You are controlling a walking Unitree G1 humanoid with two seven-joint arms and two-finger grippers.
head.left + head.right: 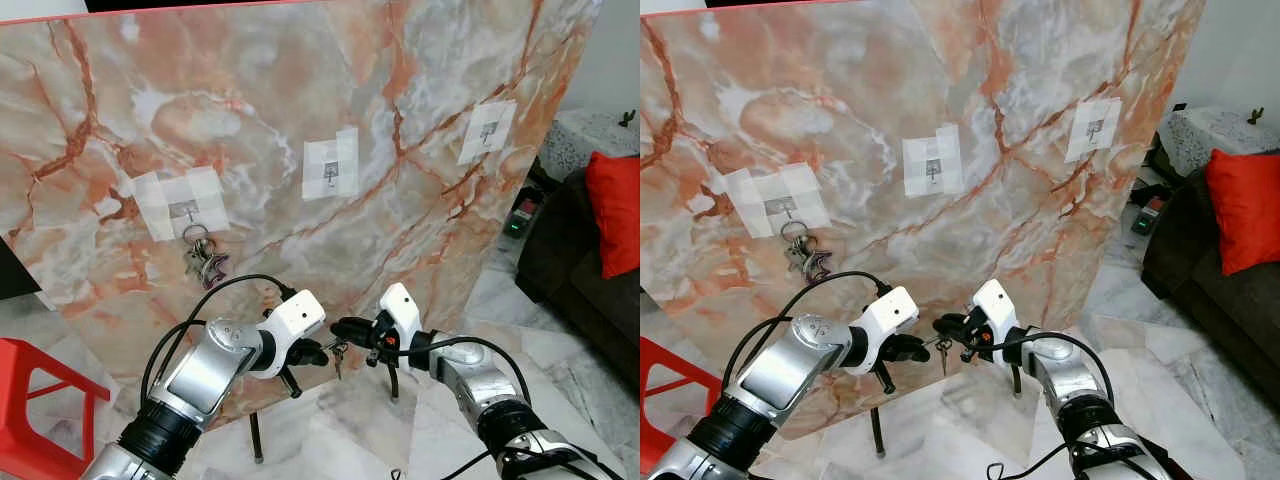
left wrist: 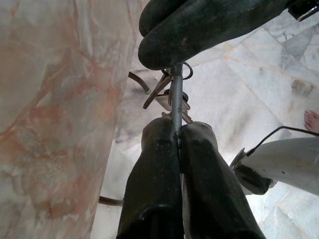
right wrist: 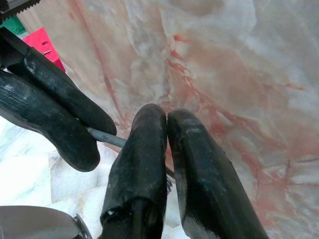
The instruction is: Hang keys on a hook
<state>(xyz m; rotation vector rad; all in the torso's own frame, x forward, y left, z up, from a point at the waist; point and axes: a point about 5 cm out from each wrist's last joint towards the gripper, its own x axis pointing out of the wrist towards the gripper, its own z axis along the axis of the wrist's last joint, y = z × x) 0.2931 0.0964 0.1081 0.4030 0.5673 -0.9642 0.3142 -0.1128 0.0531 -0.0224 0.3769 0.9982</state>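
Metal key ring (image 2: pixel 176 94) spans between both grippers: left gripper (image 1: pixel 318 351) & right gripper (image 1: pixel 352 329) each pinched on it, tip to tip. Keys (image 1: pixel 944 351) dangle below; free middle hook (image 1: pixel 331 173) straight above, right arm nearer.

Keys (image 1: pixel 338 352) — dangling between both hands

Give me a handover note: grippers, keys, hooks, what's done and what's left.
Left gripper: shut on the key ring.
Right gripper: shut on the same ring; both meet low in front of the marble board.
Keys dangle between them.
Done: one key bunch hangs on the left hook.
Left: release one gripper, lift the ring to the middle hook or right hook, both free.
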